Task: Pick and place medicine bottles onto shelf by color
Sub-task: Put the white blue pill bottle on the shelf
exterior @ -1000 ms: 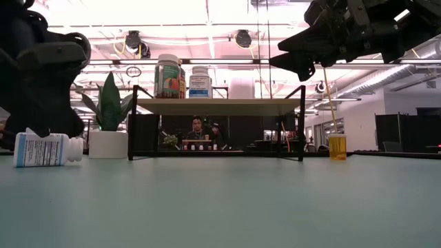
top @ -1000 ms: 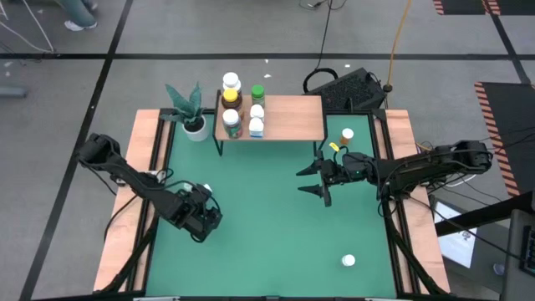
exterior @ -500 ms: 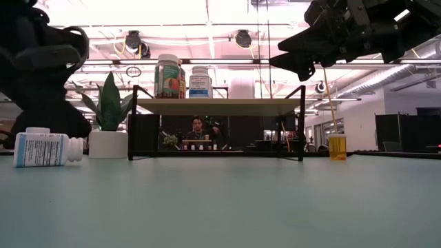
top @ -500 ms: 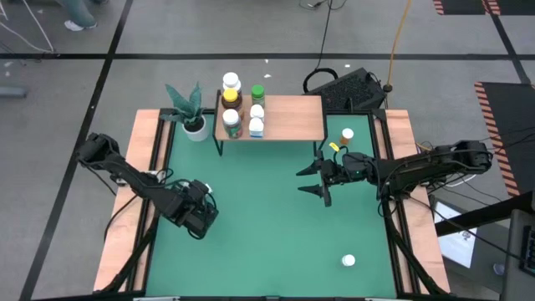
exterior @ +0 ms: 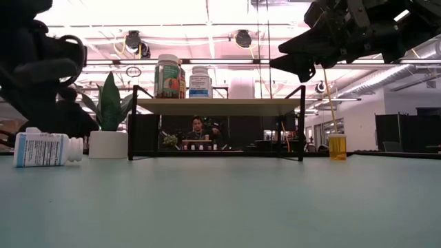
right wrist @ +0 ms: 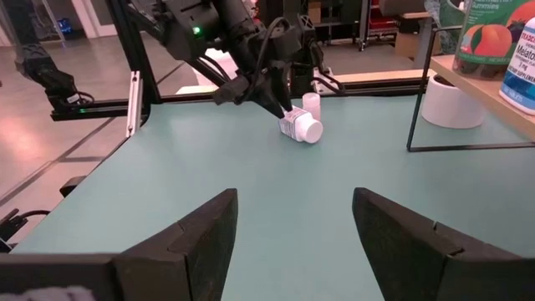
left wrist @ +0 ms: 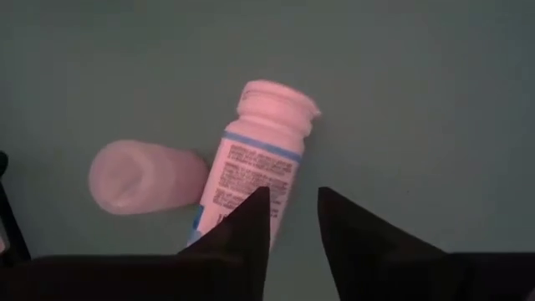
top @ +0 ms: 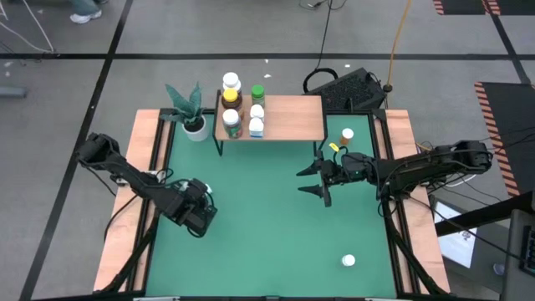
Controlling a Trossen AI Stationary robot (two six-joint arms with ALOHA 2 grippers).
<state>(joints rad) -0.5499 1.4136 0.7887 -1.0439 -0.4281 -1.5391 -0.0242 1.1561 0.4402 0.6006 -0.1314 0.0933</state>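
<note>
Bottle under left arm: a white-and-blue bottle [left wrist: 251,171] is seen lying on its side on the counter [top: 267,234]; in the high view it is mostly covered by the left claw [top: 199,215]
Left claw: fingers nearly closed above the bottle, nothing gripped
Pale bottle [left wrist: 146,174]: just beside it, visible only in wrist views
Right claw [top: 315,179]: spread wide, empty, held mid-counter
Shelf [top: 288,119]: five bottles grouped at its left end; two made out in the low view
Orange bottle [top: 347,135]: beside the shelf
</note>
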